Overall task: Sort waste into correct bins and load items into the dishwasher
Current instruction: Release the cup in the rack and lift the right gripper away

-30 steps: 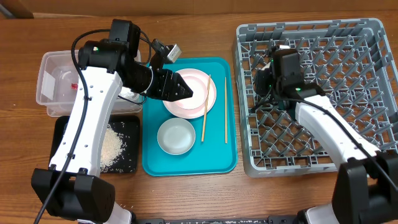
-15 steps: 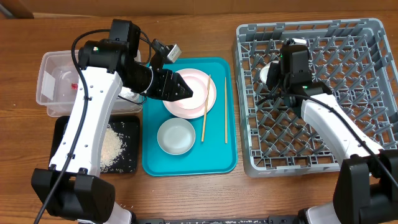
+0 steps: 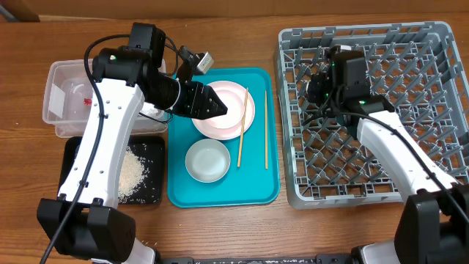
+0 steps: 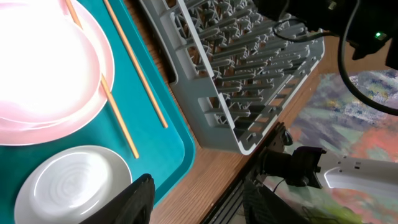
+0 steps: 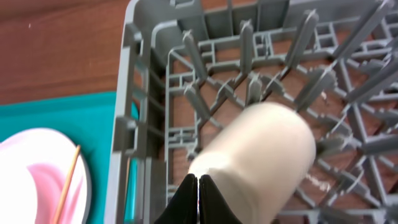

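Note:
My right gripper point(image 5: 198, 186) is shut on the rim of the small cream cup point(image 5: 261, 155), holding it tilted among the pegs at the far-left corner of the grey dish rack point(image 3: 381, 176). My left gripper point(image 3: 220, 106) is open and empty, hovering over the round pink plate point(image 3: 234, 99) on the teal tray. The left wrist view shows its fingers point(image 4: 199, 205) spread apart above the grey-white bowl point(image 4: 68, 186). Two chopsticks point(image 3: 240, 139) lie on the tray, one leaning on the plate's edge. The cup is mostly hidden under my right wrist in the overhead view.
The teal serving tray point(image 3: 267, 183) sits between the arms. A clear tub point(image 3: 66, 103) with a red wrapper point(image 3: 87, 102) stands at far left. In front of it a black tray point(image 3: 73, 183) holds rice grains point(image 3: 132, 172).
My right wrist has risen slightly over the rack's far-left corner with the cup. The left arm has not moved.

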You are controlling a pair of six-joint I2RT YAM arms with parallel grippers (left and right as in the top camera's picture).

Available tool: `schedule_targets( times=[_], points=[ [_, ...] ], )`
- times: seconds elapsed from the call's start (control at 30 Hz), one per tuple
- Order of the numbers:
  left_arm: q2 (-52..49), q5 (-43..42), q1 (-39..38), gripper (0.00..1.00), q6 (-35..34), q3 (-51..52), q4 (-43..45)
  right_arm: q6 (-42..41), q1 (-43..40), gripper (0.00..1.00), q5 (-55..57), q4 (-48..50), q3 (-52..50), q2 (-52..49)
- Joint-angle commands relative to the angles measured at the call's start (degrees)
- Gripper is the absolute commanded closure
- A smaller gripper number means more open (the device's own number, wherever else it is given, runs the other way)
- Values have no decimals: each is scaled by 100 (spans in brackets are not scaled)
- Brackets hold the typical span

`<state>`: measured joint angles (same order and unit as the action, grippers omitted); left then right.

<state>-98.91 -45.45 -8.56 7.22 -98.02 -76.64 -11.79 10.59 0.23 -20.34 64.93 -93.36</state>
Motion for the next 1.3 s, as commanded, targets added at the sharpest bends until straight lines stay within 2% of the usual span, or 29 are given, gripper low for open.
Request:
schedule_targets(
  times=[0.0, 0.53, 0.87, 1.03, 1.13, 1.27],
  points=[
    [-37, 2, -13, 51, -63, -39, 20, 7, 4, 95, -162, -140, 146, 94],
    [-37, 66, -13, 51, -63, -39, 17, 7, 4, 95, 417, -127, 70, -520],
    [-37, 92, -13, 51, -63, -39, 11, 11, -13, 95, 1567, 444, 120, -516],
    [-37, 90, -13, 52, -66, -39, 13, 31, -13, 92, 1781, 431, 120, -511],
    [-37, 90, -13, 52, -79, -39, 13, 37, -13, 86, 1987, 555, 122, -511],
    [-37, 90, -13, 52, -105, -39, 11, 131, -13, 83, 2076, 573, 120, -511]
  ],
)
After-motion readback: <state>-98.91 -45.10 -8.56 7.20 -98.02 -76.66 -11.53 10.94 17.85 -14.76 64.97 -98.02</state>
